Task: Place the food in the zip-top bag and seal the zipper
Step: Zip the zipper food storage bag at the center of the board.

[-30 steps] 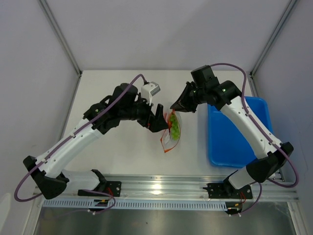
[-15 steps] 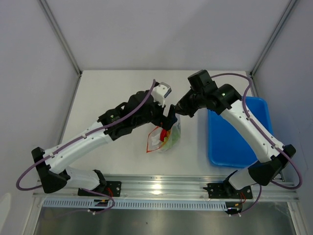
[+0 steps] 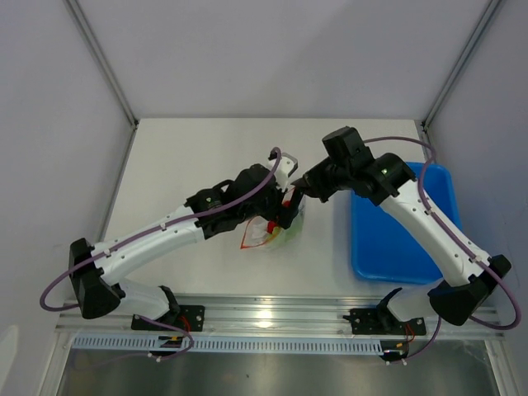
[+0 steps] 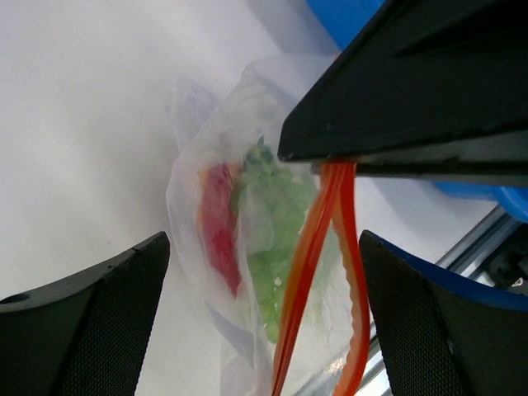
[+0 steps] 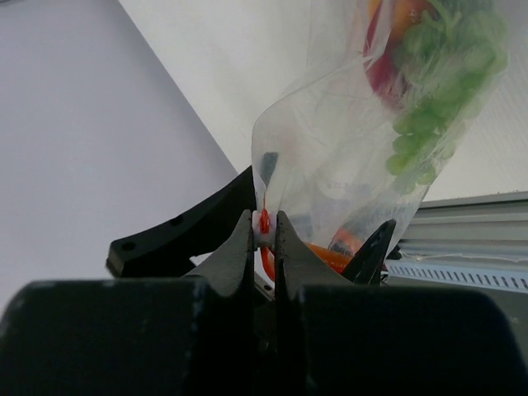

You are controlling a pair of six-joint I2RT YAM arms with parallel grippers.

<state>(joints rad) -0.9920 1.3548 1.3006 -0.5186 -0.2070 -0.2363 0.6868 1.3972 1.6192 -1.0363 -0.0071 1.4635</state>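
The clear zip-top bag (image 3: 266, 233) hangs tilted over the table, with the food inside it: green grapes (image 4: 276, 223), a red pepper piece (image 4: 219, 227) and a bit of orange. My right gripper (image 5: 264, 216) is shut on the white slider end of the orange-red zipper (image 5: 264, 224) and holds up that corner; it also shows in the top view (image 3: 299, 191). My left gripper (image 4: 264, 239) is open, with one finger on each side of the bag's mouth. The zipper strips (image 4: 318, 247) run between them, parted lower down. In the top view the left gripper (image 3: 286, 216) sits close under the right one.
A blue tray (image 3: 396, 223) lies right of the bag, under the right arm. The aluminium rail (image 3: 272, 313) runs along the near table edge. Grey walls close off the back and sides.
My left arm has reached further right and its open gripper now straddles the bag's mouth. The bag has swung a little to the left. My right gripper still grips the zipper end.
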